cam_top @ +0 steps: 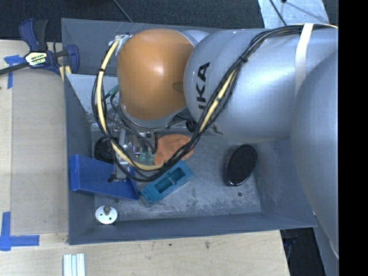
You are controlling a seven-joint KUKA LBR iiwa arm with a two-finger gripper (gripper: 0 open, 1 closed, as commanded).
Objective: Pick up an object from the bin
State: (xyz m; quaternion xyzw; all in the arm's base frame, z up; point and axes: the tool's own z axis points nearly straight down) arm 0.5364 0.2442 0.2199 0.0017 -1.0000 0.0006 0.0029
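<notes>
My gripper (135, 149) hangs low in the grey bin (77, 125), just up and right of the dark blue block (92, 176); released or clenched, I cannot tell. A teal box (168, 183) lies just right of the block, and a black oval (240, 165) lies farther right.

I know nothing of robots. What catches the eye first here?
The big silver arm with its glossy orange cover looms over the grey bin, reaching in from the right. Just below the cover lie a teal block and, at lower left, a blue flat piece; a black oval thing sits alone at right.
</notes>
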